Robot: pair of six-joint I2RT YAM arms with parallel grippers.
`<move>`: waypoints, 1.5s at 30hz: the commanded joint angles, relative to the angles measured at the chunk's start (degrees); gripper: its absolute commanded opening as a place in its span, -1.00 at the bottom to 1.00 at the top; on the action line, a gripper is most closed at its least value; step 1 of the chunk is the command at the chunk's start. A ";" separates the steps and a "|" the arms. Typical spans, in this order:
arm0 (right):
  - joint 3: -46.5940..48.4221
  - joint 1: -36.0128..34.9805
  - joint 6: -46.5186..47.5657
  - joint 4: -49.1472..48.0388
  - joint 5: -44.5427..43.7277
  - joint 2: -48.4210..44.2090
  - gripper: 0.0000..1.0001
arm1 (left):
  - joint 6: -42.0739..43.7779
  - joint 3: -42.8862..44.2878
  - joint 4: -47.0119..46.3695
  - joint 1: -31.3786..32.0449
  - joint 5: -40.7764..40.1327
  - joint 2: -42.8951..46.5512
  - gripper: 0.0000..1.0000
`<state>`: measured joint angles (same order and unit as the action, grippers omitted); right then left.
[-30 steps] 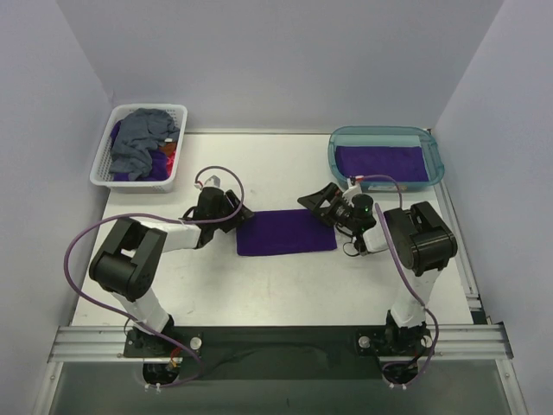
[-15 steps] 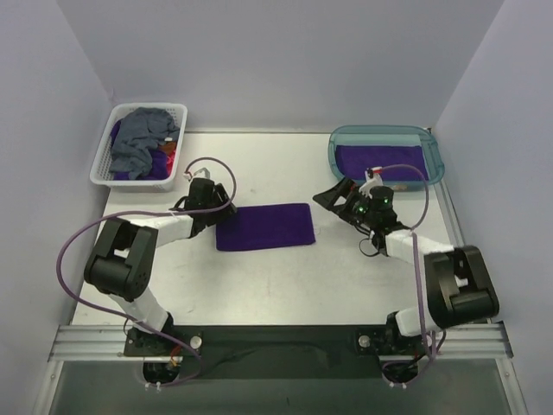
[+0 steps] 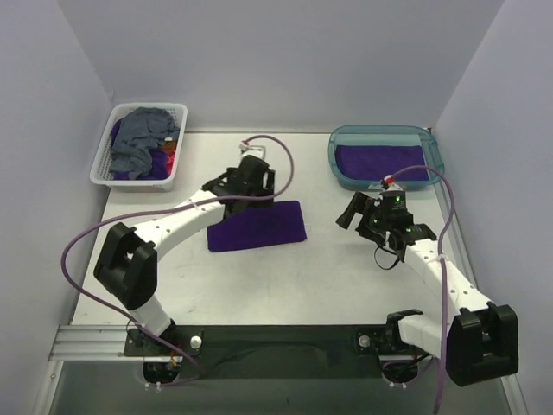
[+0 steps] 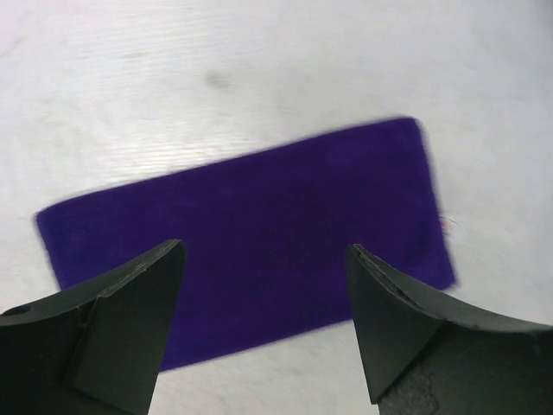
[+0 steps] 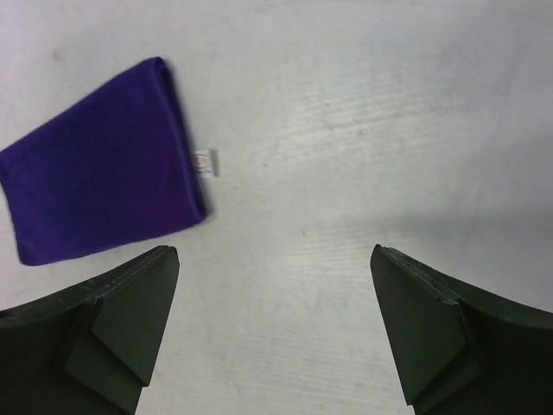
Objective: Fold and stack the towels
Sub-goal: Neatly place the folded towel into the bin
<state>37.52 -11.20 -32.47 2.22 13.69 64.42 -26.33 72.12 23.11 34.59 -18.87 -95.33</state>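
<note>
A folded deep purple towel (image 3: 257, 226) lies flat on the white table. My left gripper (image 3: 249, 197) hovers over its far edge, open and empty. In the left wrist view the towel (image 4: 251, 233) fills the space between and beyond the open gripper (image 4: 265, 249). My right gripper (image 3: 348, 213) is open and empty, off to the right of the towel. In the right wrist view the towel's end (image 5: 95, 173) with a small white tag (image 5: 206, 162) lies at upper left, apart from the gripper (image 5: 274, 252). Another folded purple towel (image 3: 382, 162) lies in the teal tub (image 3: 333, 156).
A white lattice basket (image 3: 102, 177) at the back left holds a crumpled blue-grey towel (image 3: 138, 138) over purple and reddish cloth. The walls stand close on the left, back and right. Purple cables loop off both arms.
The purple towel has slid left across the table. My left gripper has risen from its left end and is now over its far edge. My right gripper has drawn back to the right, away from it.
</note>
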 commanded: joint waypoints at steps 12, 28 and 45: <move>-2.27 6.37 5.14 18.35 -9.92 -11.77 0.91 | 1.98 26.66 15.81 23.07 -6.79 -23.91 0.47; -5.17 6.63 4.61 16.86 -6.93 -11.95 0.89 | 3.30 30.02 19.78 23.51 -6.18 -35.89 -0.14; -6.23 4.61 -15.77 -7.39 12.58 4.47 0.93 | 4.27 16.22 7.57 21.58 1.64 -20.35 -1.00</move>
<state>31.90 -5.76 -39.68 3.53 21.12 65.69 -22.65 89.89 34.35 56.64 -20.82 -120.66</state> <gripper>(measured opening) 0.963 0.048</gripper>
